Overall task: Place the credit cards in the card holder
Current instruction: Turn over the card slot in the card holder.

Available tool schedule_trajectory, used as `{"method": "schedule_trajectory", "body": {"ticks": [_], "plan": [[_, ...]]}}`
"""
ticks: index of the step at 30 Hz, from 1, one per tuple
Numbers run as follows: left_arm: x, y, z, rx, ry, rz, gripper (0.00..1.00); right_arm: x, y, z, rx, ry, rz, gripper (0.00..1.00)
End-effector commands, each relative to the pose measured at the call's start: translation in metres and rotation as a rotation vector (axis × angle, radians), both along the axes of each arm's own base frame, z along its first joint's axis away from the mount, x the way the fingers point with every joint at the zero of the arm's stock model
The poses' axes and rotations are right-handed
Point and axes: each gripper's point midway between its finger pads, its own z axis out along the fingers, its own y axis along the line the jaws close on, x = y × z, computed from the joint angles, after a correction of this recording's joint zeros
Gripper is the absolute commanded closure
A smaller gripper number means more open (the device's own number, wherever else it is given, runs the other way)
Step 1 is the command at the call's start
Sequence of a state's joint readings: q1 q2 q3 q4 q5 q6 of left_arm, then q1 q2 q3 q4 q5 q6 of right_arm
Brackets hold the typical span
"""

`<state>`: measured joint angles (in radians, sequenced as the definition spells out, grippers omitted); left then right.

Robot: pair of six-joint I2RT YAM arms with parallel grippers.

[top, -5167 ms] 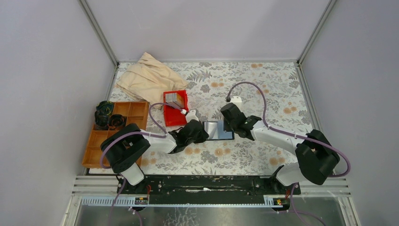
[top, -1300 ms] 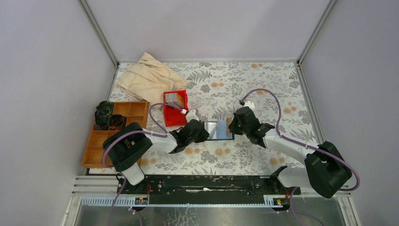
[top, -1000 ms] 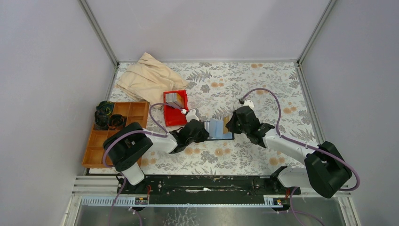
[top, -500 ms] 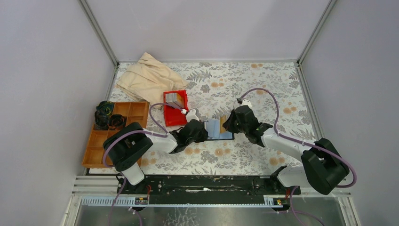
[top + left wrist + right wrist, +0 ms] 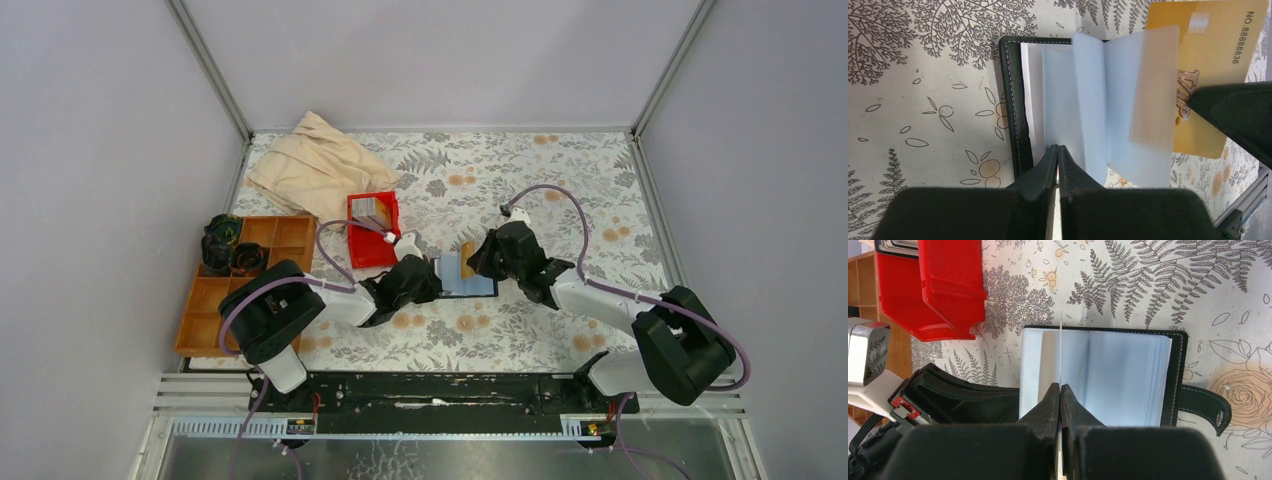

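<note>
Shifted left, the right end effector point(image 5: 1060, 386) now grips a tan card point(image 5: 1208, 60) on edge over the middle of the open black holder point(image 5: 1178, 365). The holder lies flat on the floral table point(image 5: 540, 180), near a red bin point(image 5: 948, 290). The left end effector point(image 5: 1058, 147) is pinched shut on the holder's clear sleeves at its left side.

One gold card point(image 5: 1208, 60), one card holder point(image 5: 1176, 370)

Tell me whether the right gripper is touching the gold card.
Touching. The left wrist view shows the gold card pinched at its right edge; the right wrist view shows the right gripper shut on it, edge-on.
</note>
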<state>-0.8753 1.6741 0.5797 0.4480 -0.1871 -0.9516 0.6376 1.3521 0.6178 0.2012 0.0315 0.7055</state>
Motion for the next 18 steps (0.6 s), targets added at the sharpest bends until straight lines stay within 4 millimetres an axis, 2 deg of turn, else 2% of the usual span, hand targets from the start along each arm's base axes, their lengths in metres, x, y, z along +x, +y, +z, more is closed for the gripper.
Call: {"method": "schedule_trajectory", "body": {"ticks": [1,12,18], "plan": [[-0.024,0.037,-0.042,0.160,0.100,0.005,0.92,0.012,0.020,0.023,0.066,-0.056,0.025,1.00],[-0.023,0.050,-0.031,0.194,0.068,0.034,0.92,0.011,0.043,0.017,0.054,-0.049,0.070,1.00],[-0.022,0.043,-0.025,0.161,0.054,0.011,0.91,0.010,0.044,0.014,0.039,-0.047,0.069,1.00]]}}
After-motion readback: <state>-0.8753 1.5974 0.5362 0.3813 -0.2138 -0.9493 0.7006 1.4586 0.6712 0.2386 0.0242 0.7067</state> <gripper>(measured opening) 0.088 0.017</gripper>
